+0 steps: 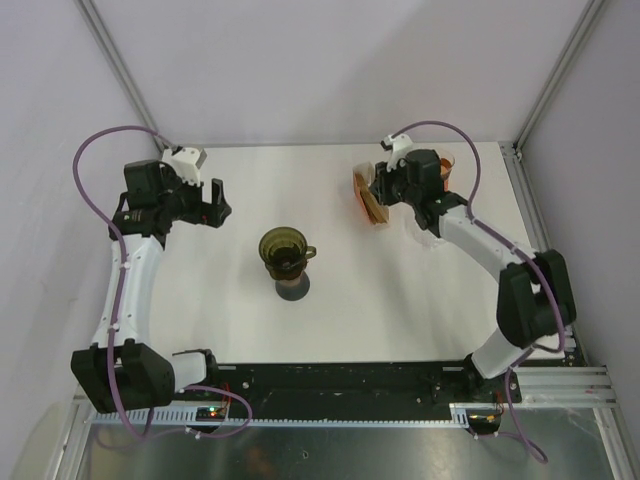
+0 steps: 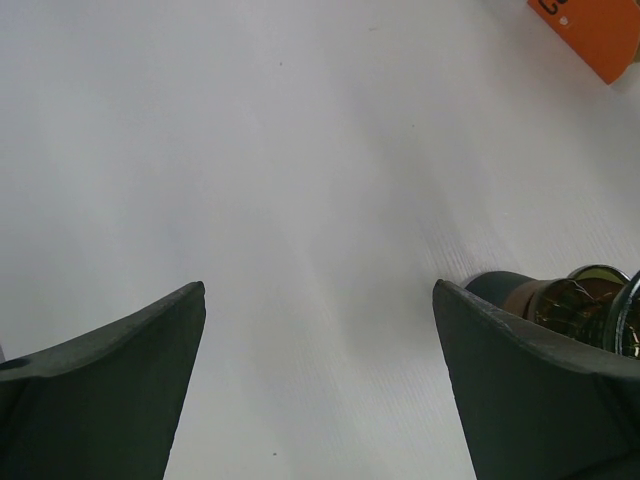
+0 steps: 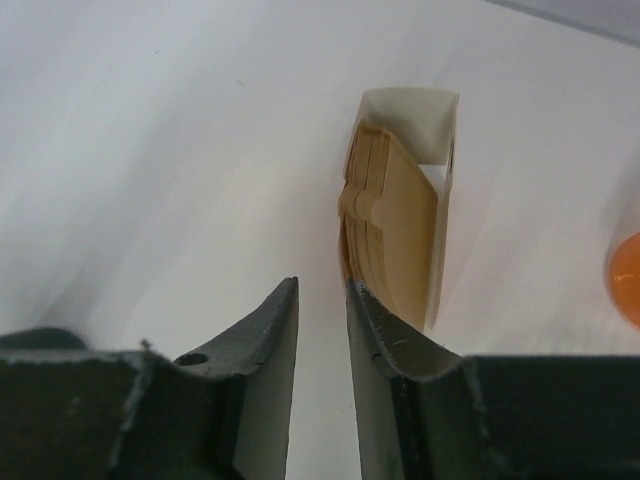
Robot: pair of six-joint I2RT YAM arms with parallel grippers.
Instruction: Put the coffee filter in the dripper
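Nearest in the overhead view are the arm bases, along the bottom edge. On the white table the dark glass dripper stands at centre, apart from both arms and with no paper in it. The left gripper hangs to its left, jaws wide and empty. The right gripper is at upper right, against the orange filter box, with an orange cup behind it.

From the left wrist, its fingers stand far apart in the bottom corners over bare table. The dripper shows at lower right.

From the right wrist, the fingers are nearly together. Only table shows through the thin slit between them, so nothing is pinched. The brown coffee filters stand stacked in the box, just above the right-hand finger. Its tip seems to touch the stack's lower corner, though I can't be sure.
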